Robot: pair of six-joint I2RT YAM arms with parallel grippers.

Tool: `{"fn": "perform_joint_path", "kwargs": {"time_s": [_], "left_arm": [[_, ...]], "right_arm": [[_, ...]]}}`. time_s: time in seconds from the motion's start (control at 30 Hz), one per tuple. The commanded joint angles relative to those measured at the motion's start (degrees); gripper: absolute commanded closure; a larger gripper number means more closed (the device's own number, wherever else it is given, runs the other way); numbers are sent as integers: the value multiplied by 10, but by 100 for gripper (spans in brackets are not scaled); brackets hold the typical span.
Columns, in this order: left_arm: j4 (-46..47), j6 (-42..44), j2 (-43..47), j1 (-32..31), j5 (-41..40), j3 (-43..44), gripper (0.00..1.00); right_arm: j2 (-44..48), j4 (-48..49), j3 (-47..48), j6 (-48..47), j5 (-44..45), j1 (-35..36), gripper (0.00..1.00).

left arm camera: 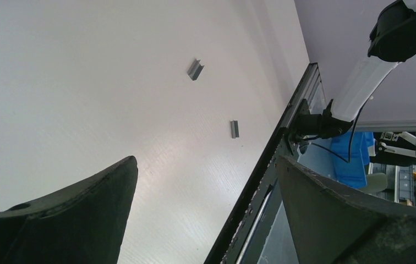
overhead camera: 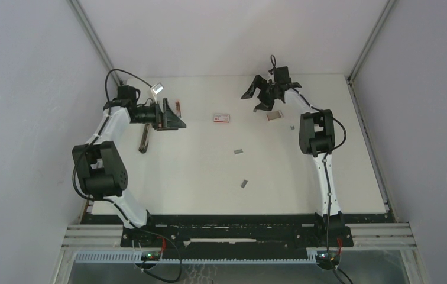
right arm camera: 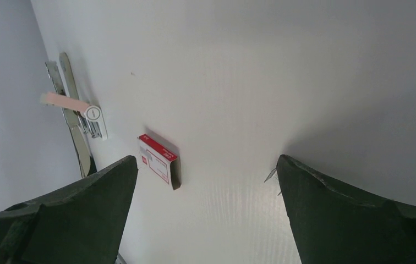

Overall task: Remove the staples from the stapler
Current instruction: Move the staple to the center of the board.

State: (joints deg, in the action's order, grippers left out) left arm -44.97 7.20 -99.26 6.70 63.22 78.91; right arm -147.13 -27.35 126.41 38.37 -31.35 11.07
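The stapler (overhead camera: pixel 145 139) lies opened out at the far left of the white table (overhead camera: pixel 197 177), partly under my left arm; the right wrist view shows its long metal arms (right arm camera: pixel 72 118), with a small pink-and-white tool beside them. Loose grey staples lie on the table: one strip (overhead camera: pixel 239 151) mid-table, one (overhead camera: pixel 244 184) nearer; a small open cardboard box lies by my right gripper. The left wrist view shows two of them (left arm camera: pixel 195 69) (left arm camera: pixel 234 129). My left gripper (overhead camera: pixel 171 115) (left arm camera: pixel 206 165) hangs open and empty beside the stapler. My right gripper (overhead camera: pixel 256 97) (right arm camera: pixel 206 165) is open and empty above the table.
A small flat red-and-white box (overhead camera: pixel 222 117) (right arm camera: pixel 159 159) lies between the two grippers, open at one end. Grey walls close the table at the left, right and back. A black rail (overhead camera: pixel 233 222) (left arm camera: pixel 272 159) runs along the near edge.
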Motion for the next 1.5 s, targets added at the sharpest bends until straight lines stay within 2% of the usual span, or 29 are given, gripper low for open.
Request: {"fn": "perform_joint_path", "kwargs": {"time_s": [0.0, 0.53, 0.8, 0.93, 1.1, 1.3, 1.47], "left_arm": [[-13, 29, 36, 8, 20, 21, 0], [-21, 49, 56, 19, 29, 3, 0], [-20, 65, 88, 24, 21, -21, 0], [3, 60, 109, 24, -8, -40, 0], [75, 45, 133, 24, -49, -73, 0], [100, 63, 147, 24, -118, -81, 0], [98, 82, 167, 24, -167, -91, 0]], "right_arm": [[13, -19, -33, -6, -14, 15, 0], [93, -67, -194, -116, -83, 68, 0], [174, -82, -285, -187, -80, 102, 0], [215, -93, -279, -233, -47, 115, 0], [264, -101, -229, -295, 13, 120, 0], [341, -103, -227, -374, 122, 120, 0], [350, -180, -176, -420, 188, 94, 0]]}}
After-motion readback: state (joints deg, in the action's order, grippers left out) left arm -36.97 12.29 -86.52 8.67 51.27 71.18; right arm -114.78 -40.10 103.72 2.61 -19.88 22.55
